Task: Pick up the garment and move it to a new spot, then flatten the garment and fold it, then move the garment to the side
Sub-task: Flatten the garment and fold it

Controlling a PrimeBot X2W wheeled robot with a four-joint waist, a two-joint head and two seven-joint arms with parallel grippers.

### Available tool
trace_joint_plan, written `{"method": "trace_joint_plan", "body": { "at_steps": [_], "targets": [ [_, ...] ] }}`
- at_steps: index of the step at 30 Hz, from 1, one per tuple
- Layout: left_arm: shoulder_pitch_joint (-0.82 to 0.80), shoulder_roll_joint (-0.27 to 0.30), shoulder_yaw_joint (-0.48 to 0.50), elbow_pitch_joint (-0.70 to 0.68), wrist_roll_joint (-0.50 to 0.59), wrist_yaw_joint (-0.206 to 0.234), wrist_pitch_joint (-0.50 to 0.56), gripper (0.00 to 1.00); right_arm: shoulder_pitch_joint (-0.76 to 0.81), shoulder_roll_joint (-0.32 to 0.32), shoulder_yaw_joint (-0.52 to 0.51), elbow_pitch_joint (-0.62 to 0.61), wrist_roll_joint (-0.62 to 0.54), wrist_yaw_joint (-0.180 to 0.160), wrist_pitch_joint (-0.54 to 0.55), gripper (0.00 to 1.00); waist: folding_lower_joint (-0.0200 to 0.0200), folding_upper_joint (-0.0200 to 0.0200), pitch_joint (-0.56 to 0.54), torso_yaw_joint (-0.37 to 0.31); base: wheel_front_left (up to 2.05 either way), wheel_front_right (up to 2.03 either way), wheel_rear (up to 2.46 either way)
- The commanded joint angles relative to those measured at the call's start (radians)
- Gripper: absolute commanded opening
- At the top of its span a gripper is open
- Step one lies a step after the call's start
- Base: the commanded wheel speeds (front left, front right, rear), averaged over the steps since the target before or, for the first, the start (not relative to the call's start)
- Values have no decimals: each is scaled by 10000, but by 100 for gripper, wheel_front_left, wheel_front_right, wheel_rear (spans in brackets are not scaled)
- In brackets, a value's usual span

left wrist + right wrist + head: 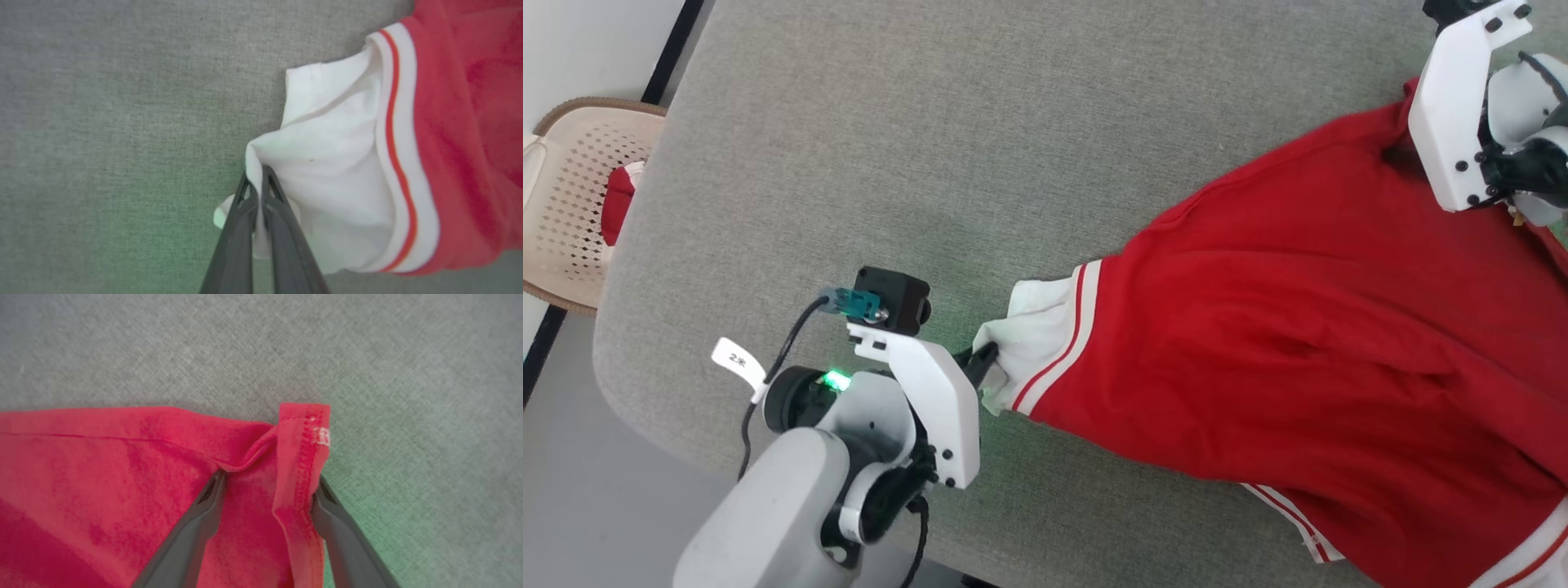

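Garment lies on the grey cloth-covered counter, over its right half, red body rumpled and running out past the right side of my head view. Its lower edge sits close to the counter's near edge. The white end panel points toward the counter's left edge, with striped trim between it and the red.

My left claw is pinched tight on the bunched corner of that white panel. In the left wrist view both fingers press together with a fold of white cloth between them.

My right claw stands wide at the garment's far red corner, by the counter's right side. Its two fingers straddle a stitched red hem that is folded over. Cloth lies between them, not gripped.

Beyond the counter's left edge, a beige perforated chair holds something red and white.
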Motion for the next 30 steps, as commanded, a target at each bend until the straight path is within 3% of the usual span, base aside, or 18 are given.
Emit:
{"method": "trace_joint_plan", "body": {
  "at_steps": [1, 9, 21, 25, 30],
  "targets": [
    [-197, -4, 41, 91, -88, -41, -52, 0, 889, -128, 448, 579, 57, 2, 335, 0, 0, -1, 14, -35, 0, 0, 0],
    [-1248, 725, 613, 112, 64, 32, 359, 0, -177, -340, -170, -59, 373, -5, -1243, 0, 0, -1, -267, -778, 0, 0, 0],
    [-3979, 2232, 1666, -60, 234, -19, 1631, 0, -682, -530, -1172, -1160, 628, -2, -2333, 0, 0, -1, -973, -2271, 0, 0, 0],
    [-5133, 2453, 1727, 243, 401, -161, 1994, 0, -793, -463, -1557, -1480, 451, -2, -2514, 0, 0, -1, -1340, -2738, 0, 0, 0],
    [-6472, 2228, 1610, 960, 605, -389, 2112, 0, -946, -32, -2143, -1748, 233, -2, -2760, 0, 0, -1, -1830, -3193, 0, 0, 0]
  ]
}}
